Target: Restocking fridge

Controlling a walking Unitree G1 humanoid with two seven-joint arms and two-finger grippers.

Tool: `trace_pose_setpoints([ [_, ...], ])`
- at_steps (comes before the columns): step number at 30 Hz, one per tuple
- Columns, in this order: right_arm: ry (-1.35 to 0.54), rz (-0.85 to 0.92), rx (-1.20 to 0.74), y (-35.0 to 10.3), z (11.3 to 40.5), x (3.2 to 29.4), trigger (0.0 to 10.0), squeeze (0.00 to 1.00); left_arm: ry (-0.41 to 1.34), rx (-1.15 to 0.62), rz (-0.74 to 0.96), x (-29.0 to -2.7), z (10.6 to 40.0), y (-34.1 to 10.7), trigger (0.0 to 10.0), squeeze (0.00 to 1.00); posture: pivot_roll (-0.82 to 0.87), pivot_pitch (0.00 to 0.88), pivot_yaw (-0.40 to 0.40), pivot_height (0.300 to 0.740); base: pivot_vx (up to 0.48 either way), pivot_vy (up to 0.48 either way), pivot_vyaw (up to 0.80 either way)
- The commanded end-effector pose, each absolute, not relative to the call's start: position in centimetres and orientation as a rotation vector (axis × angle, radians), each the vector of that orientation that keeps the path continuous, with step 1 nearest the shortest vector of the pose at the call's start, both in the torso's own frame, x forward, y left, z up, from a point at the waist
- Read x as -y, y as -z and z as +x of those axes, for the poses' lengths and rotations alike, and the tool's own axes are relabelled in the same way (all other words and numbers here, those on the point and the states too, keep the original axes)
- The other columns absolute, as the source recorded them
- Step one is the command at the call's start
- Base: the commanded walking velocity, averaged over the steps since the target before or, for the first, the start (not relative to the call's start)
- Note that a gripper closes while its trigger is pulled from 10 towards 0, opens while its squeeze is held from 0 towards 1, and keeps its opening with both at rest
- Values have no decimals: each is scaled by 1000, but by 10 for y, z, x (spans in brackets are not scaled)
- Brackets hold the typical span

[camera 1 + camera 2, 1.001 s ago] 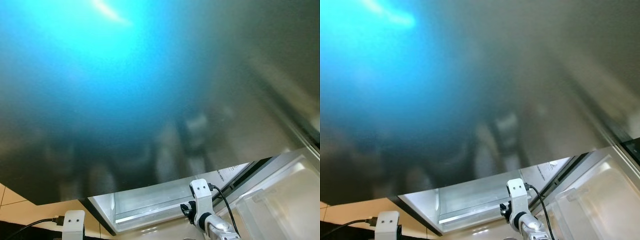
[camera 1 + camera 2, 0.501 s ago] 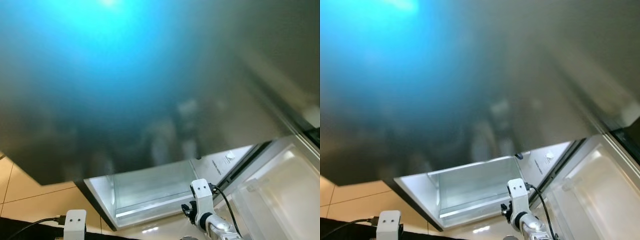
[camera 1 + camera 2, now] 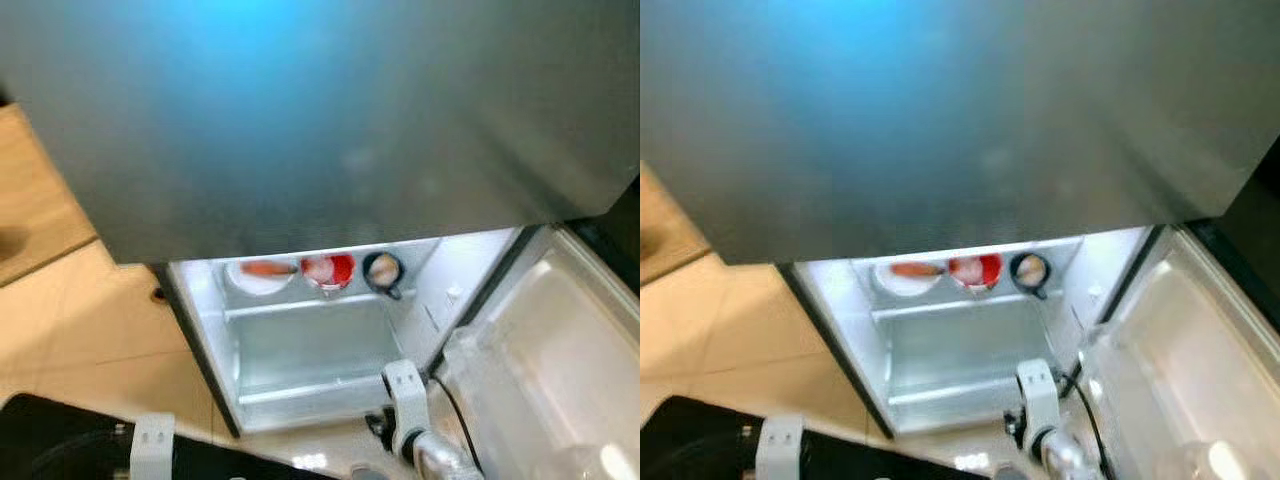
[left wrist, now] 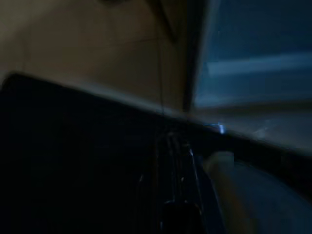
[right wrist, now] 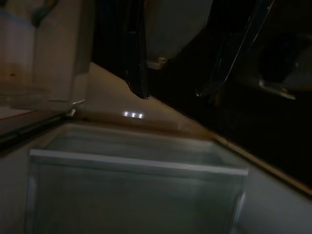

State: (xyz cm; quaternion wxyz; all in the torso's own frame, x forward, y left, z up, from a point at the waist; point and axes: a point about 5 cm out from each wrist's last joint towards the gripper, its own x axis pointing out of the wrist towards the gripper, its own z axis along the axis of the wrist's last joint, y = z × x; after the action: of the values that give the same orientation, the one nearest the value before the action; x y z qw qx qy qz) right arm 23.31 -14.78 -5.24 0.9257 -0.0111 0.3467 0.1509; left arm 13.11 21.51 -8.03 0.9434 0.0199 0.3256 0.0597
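Left arm (image 3: 152,446) hanging low over a black surface, its grip unreadable in the dark, open fridge (image 3: 320,340) glowing ahead — white bowl (image 3: 260,275), red container (image 3: 330,270), dark cup (image 3: 383,270) sitting on its shelf, right gripper (image 5: 175,92) hovering before the lower compartment, fingers spread, holding nothing, door (image 3: 550,370) swinging wide at right.

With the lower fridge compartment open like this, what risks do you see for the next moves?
1. The closed upper door hangs over the open compartment, so the head may bump it if the robot leans in.
2. Three dishes, a white bowl, a red one and a dark one, sit close together on the shelf; reaching in there might knock them.
3. The open lower door stands near the right arm and may be struck.
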Motion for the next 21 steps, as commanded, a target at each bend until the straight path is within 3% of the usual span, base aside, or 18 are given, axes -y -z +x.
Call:
trace_pose_setpoints([
  [1, -307, -14, -746, 59, 223, 147, 10000, 0, -116, -642, 52, -217, 138, 77, 10000, 0, -104, 104, -43, 731, -341, 0, 0],
  [21, -311, -18, -751, 59, 223, 147, 10000, 0, -119, -649, 50, -215, 135, 79, 10000, 0, -104, 108, -47, 731, -328, 0, 0],
])
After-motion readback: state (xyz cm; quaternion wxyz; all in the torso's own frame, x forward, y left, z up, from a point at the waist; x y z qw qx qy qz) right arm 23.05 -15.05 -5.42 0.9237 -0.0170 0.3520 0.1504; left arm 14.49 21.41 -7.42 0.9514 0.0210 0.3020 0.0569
